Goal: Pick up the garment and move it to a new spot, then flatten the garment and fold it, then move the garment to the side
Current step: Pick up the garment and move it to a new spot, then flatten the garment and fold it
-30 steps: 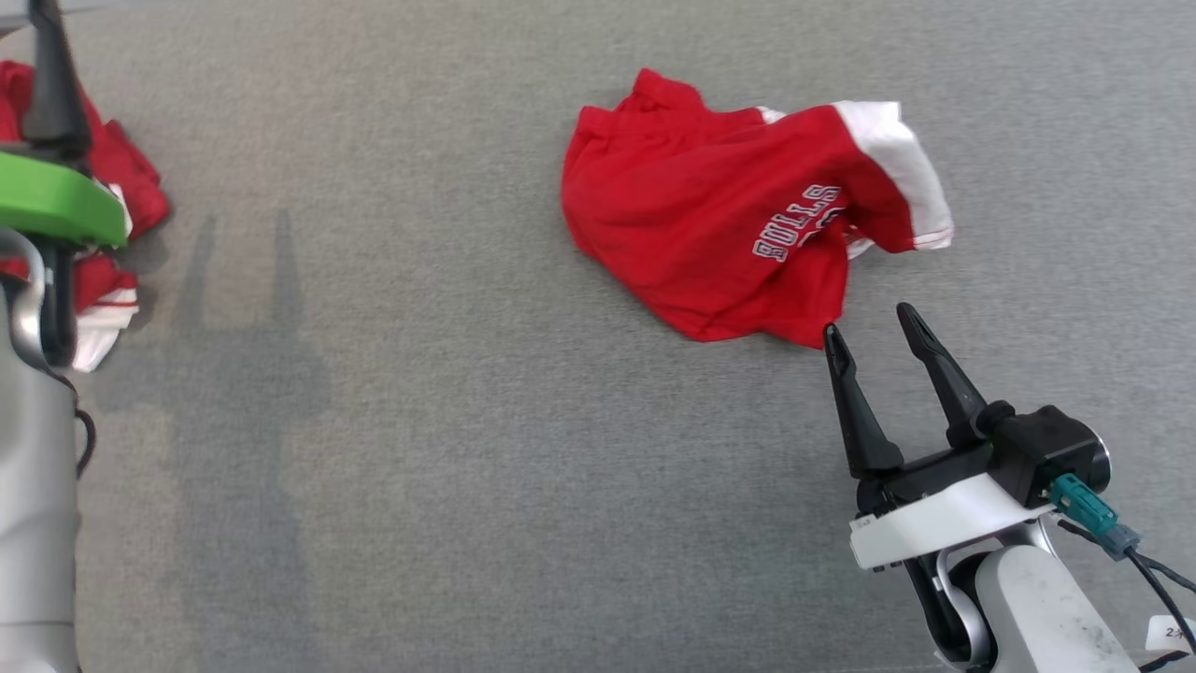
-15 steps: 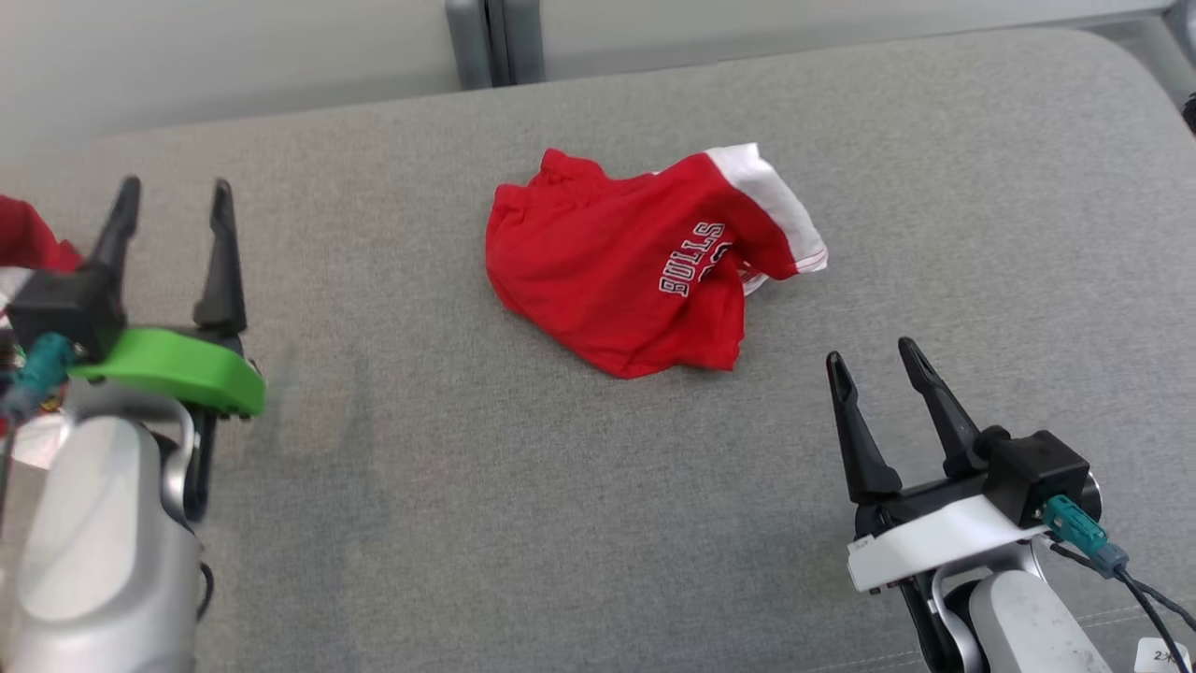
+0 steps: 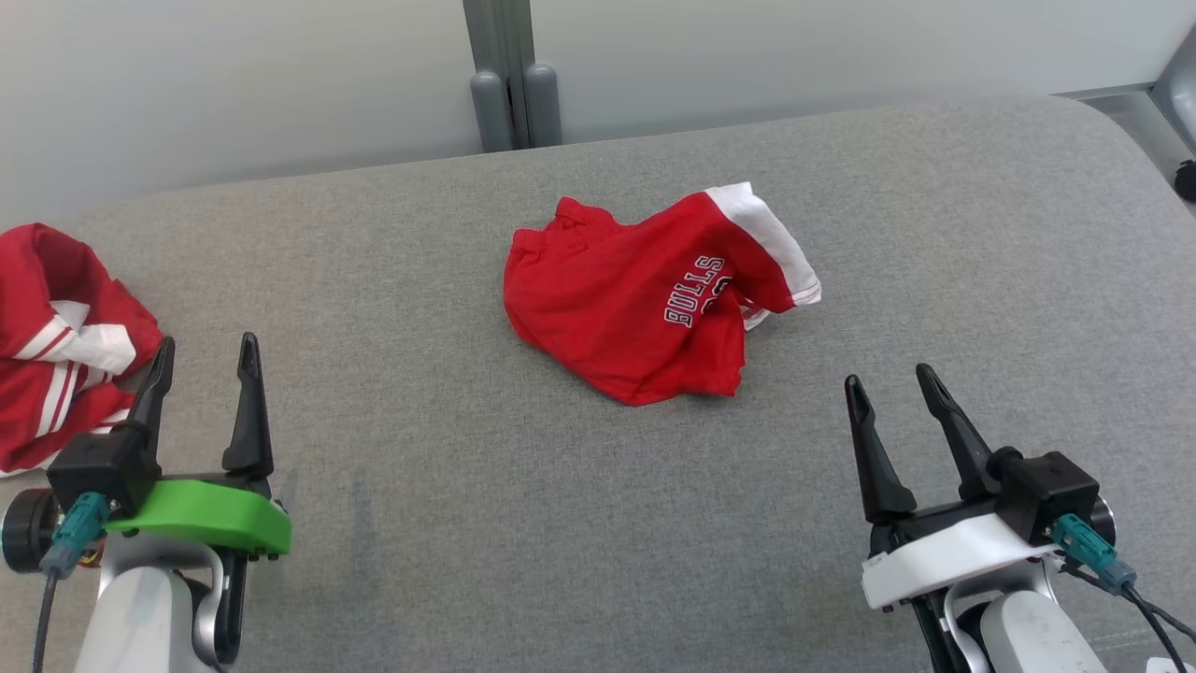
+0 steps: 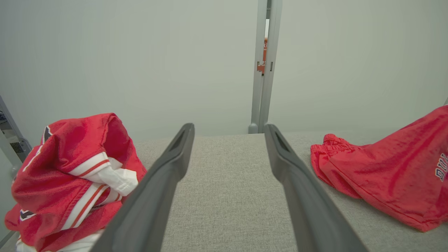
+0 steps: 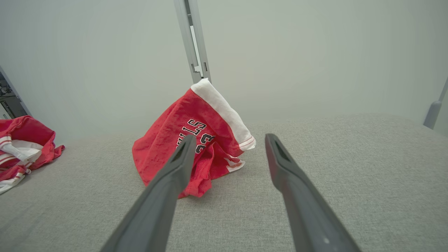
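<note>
With the view raised since a second ago, the left hand (image 3: pixel 207 341) is now seen near left, and it and the right hand (image 3: pixel 889 376) are spread wide, empty, apart from the red garment (image 3: pixel 645 299) crumpled mid-desk (image 3: pixel 467 561).

The red garment (image 3: pixel 635 308) lying mid-scene carries the word "BULLS" in white, dark-outlined block letters, running sideways in the head view. Numerals beside the word are creased into the folds and cannot be read.

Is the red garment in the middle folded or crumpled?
Crumpled. The garment lies in a bunched heap, its white band standing up, edges uneven.
</note>
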{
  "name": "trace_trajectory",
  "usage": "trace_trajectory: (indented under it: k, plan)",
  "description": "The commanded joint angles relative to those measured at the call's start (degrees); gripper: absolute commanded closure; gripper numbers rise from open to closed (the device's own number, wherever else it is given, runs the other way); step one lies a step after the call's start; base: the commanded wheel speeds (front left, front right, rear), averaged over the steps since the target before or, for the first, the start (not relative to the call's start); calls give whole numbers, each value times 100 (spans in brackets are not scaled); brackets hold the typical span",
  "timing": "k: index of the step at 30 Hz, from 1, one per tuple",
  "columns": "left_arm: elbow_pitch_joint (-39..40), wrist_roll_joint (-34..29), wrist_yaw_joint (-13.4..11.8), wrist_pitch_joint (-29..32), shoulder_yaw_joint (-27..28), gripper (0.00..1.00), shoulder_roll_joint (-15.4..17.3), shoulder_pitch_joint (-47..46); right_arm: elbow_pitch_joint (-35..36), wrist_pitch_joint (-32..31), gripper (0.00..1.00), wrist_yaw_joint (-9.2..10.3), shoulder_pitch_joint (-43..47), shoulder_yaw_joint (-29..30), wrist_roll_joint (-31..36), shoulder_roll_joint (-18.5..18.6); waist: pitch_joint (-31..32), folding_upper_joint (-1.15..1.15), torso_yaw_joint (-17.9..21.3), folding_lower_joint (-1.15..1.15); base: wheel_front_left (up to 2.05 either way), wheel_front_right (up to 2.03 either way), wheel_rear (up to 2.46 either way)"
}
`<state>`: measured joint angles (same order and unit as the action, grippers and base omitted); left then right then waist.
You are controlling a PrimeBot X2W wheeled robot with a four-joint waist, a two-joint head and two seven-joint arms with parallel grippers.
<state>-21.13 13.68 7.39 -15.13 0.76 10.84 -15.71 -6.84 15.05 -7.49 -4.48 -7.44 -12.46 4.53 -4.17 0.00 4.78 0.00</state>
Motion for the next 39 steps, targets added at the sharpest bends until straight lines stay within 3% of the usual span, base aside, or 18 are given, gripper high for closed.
trace_trajectory:
  k: [1,19,39]
  plan:
    - [106,-37,-22,-3,73,0,-44,182,-27,18,0,0,65,25,31,21,40,0,-40,0,0,0,0]
    - [1172,-96,4,-3,374,0,-339,1547,-175,19,0,0,326,186,62,51,360,0,-175,0,0,0,0]
    - [1340,-139,10,-2,241,0,-433,1804,-165,19,0,0,428,299,87,33,364,0,-307,0,0,0,0]
